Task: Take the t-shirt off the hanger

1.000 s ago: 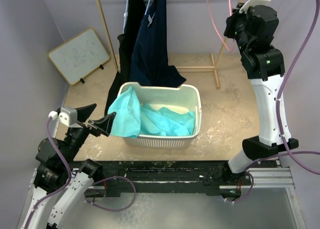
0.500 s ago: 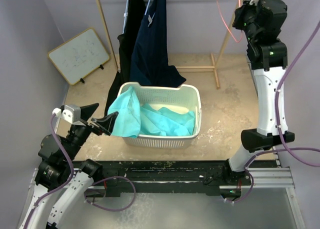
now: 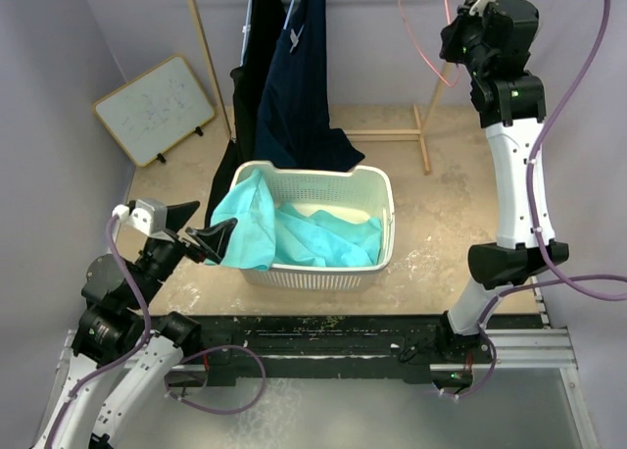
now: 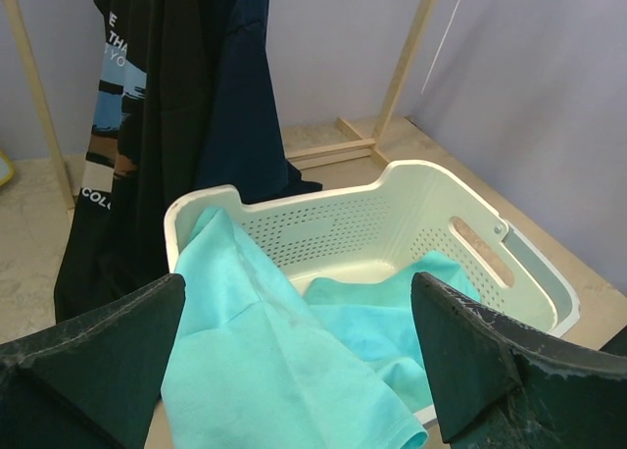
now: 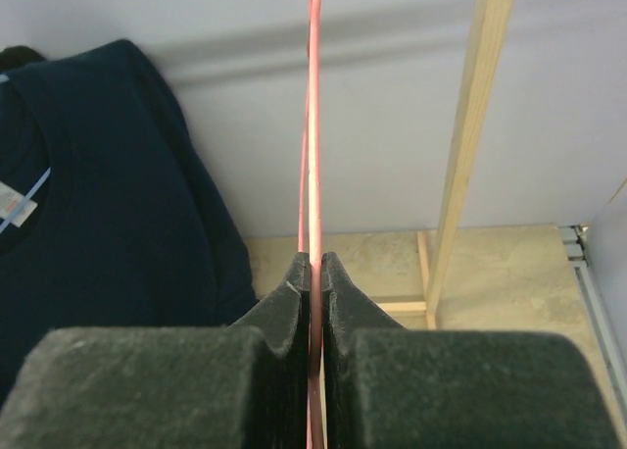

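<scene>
The teal t-shirt (image 3: 294,235) lies in the white basket (image 3: 323,172), one part draped over the basket's left front rim; the left wrist view shows that t-shirt (image 4: 274,351) close below. My left gripper (image 3: 201,228) stands open at that draped part, with nothing gripped between its fingers (image 4: 460,351). High at the back right, my right gripper (image 3: 458,32) is shut on a thin pink wire hanger (image 3: 416,23). The hanger (image 5: 313,125) is bare and runs edge-on between the shut fingertips of the right gripper (image 5: 314,260).
Two dark t-shirts (image 3: 299,86) hang from a wooden rack (image 3: 206,57) behind the basket, their hems reaching its back rim. The rack's right post (image 5: 470,145) stands beside the hanger. A small whiteboard (image 3: 155,109) leans at the back left.
The right arm swung the hanger to the right and then back to the left, staying shut on it. The left gripper edged slightly right, still open.
</scene>
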{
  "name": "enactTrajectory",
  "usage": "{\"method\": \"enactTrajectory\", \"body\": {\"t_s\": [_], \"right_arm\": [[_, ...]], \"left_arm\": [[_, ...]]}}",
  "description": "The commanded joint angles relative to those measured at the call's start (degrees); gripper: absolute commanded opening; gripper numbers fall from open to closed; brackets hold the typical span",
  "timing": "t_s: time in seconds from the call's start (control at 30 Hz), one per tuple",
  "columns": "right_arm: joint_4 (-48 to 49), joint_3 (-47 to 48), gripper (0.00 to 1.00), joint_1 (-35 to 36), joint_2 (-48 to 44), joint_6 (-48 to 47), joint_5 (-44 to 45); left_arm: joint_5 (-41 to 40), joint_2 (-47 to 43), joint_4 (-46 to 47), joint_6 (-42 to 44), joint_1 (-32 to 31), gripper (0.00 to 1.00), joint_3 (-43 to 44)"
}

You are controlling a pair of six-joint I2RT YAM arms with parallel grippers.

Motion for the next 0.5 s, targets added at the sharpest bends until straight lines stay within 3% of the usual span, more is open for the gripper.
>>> {"method": "enactTrajectory", "body": {"t_s": [0.0,0.03,0.1,0.17,0.2,0.23,0.47], "right_arm": [[3.76,-3.09,0.00,-0.10,-3.40,1.59,-3.45],[4.11,-4.57,0.02,-0.10,-4.38,1.73,-3.91],[5.27,-8.01,0.27,-0.10,-6.91,1.80,-4.69],[6.23,-11.70,0.44,-0.10,-9.93,1.74,-4.90],[6.55,-13.75,0.75,-0.10,-12.13,1.75,-4.66],[6.70,-15.68,0.96,-0.06,-14.03,1.72,-4.32],[8.08,-35.85,1.00,-0.10,-33.18,3.89,-1.72]], "left_arm": [[1.45,1.65,1.56,-0.60,0.44,0.99,1.56],[1.46,1.89,1.56,-0.60,0.52,0.99,1.56],[1.60,2.43,1.55,-0.58,0.54,0.99,1.61],[2.07,3.24,1.38,-0.39,0.58,0.99,1.72],[2.46,3.76,1.39,-0.32,0.62,0.99,1.88],[2.67,4.23,1.35,-0.16,0.69,0.99,1.97],[2.68,11.45,0.23,0.21,0.71,0.99,4.17]]}}
